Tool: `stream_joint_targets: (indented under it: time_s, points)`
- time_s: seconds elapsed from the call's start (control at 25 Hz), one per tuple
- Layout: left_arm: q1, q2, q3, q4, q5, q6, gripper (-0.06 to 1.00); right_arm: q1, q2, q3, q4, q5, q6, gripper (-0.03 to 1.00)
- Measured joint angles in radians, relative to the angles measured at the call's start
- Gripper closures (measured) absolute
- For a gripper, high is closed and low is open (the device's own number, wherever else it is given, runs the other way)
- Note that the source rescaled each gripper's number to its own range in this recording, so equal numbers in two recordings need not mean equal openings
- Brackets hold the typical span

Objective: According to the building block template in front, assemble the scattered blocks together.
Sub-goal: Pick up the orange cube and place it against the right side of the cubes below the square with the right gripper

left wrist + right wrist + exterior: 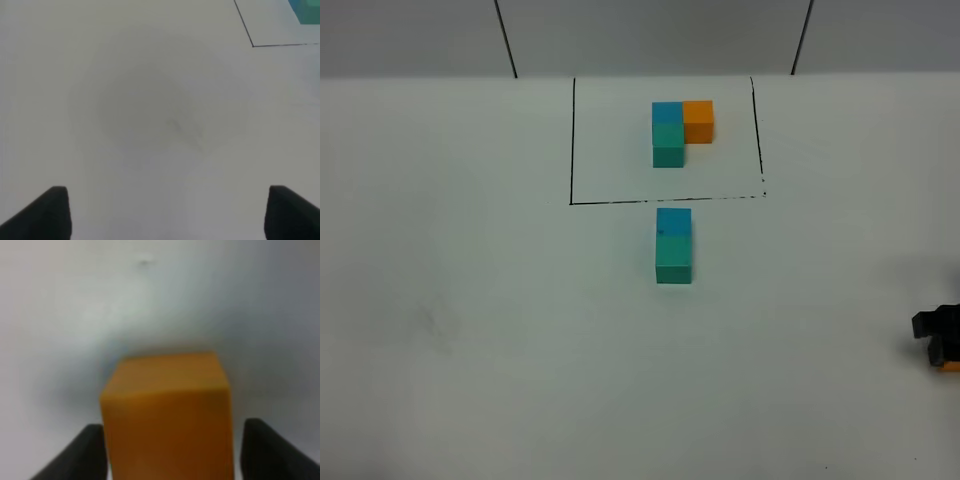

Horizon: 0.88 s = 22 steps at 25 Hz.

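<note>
The building block template (pixel 680 130) is an L of blue, teal and orange cubes inside a black-line rectangle at the back; a corner of it (pixel 306 11) shows in the left wrist view. In front of the rectangle, a sky blue cube (pixel 673 221) and a teal cube (pixel 673 261) sit pressed together in a line. The orange cube (pixel 167 415) lies at the table's far right edge between the fingers of my right gripper (pixel 938 340). One finger is against it and a thin gap shows at the other. My left gripper (pixel 167 215) hangs open over bare table.
The white table (pixel 470 300) stretches around the cubes. The black line of the rectangle (pixel 660 201) runs just behind the blue and teal pair. Two dark seams (pixel 506 40) mark the back wall.
</note>
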Motion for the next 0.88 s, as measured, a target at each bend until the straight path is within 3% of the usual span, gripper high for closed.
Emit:
stream_joint_targets:
  time_s: [0.04,0.08,0.32,0.52,0.72,0.88]
  points:
    - [0.000,0.000,0.000,0.000,0.000,0.000,0.27,0.000,0.000,0.000,0.001,0.007,0.000,0.93]
    - [0.000,0.000,0.000,0.000,0.000,0.000,0.27,0.001,0.000,0.000,0.004,0.012,0.000,0.97]
    - [0.000,0.000,0.000,0.000,0.000,0.000,0.27,0.043,0.000,-0.075,-0.035,0.133,-0.065,0.97]
    - [0.000,0.000,0.000,0.000,0.000,0.000,0.27,0.153,0.003,-0.251,-0.156,0.247,-0.394,0.97]
    - [0.000,0.000,0.000,0.000,0.000,0.000,0.27,0.249,0.107,-0.467,-0.155,0.365,-0.692,0.97]
    - [0.000,0.000,0.000,0.000,0.000,0.000,0.27,0.317,0.263,-0.666,-0.155,0.494,-0.834,0.97]
